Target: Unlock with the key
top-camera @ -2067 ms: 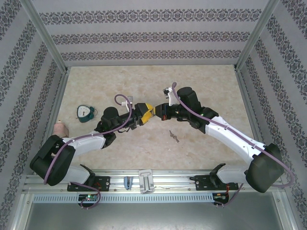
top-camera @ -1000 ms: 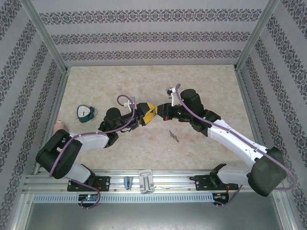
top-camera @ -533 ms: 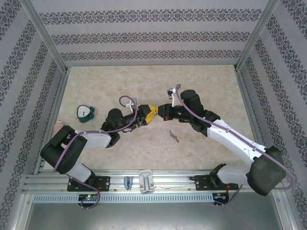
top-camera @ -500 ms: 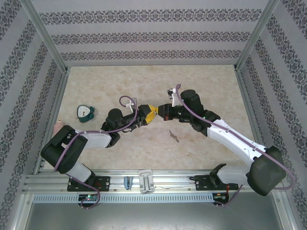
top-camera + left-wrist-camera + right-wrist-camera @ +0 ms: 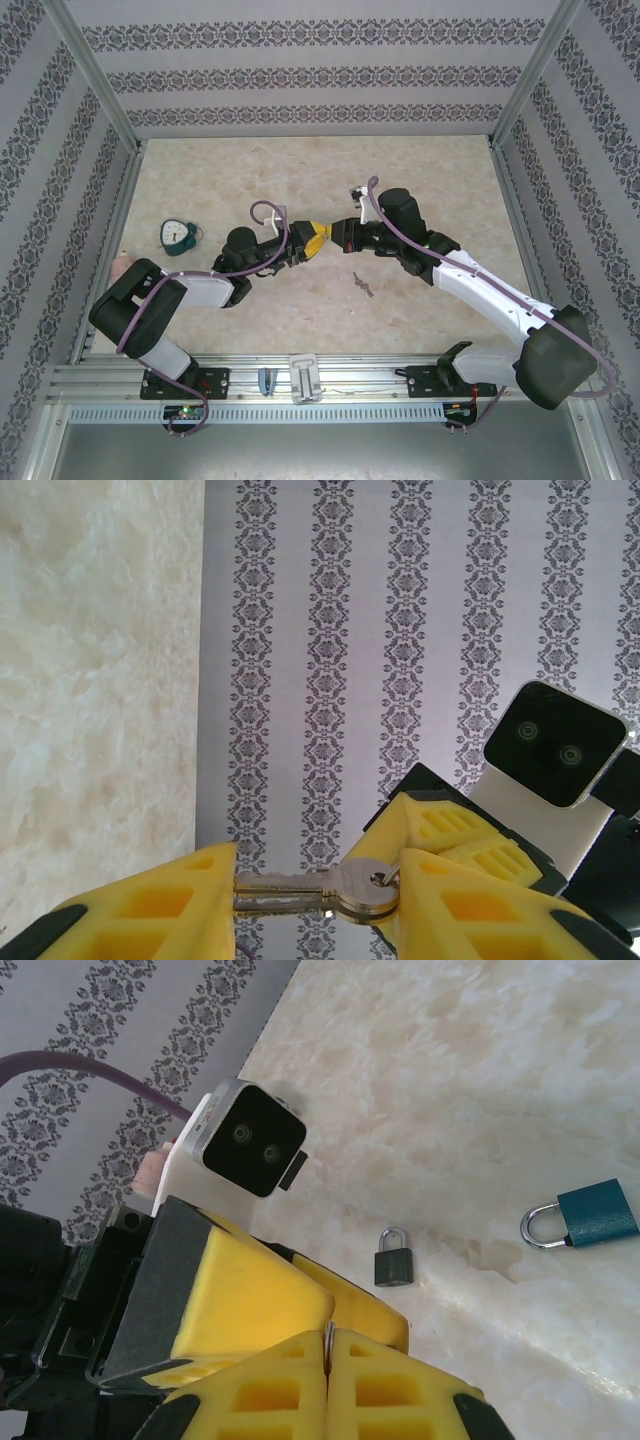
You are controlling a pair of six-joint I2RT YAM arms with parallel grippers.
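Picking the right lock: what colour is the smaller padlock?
The smaller padlock is black; right wrist view shows it best.

A pale pink object (image 5: 122, 268) is set at the worktop's (image 5: 420, 170) left edge. The worktop is enclosed by patterned walls (image 5: 320, 75).

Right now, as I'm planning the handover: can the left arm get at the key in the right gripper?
Probably yes: that key, pinched in the shut right gripper, sits between the fingers of the left gripper, nothing blocking.
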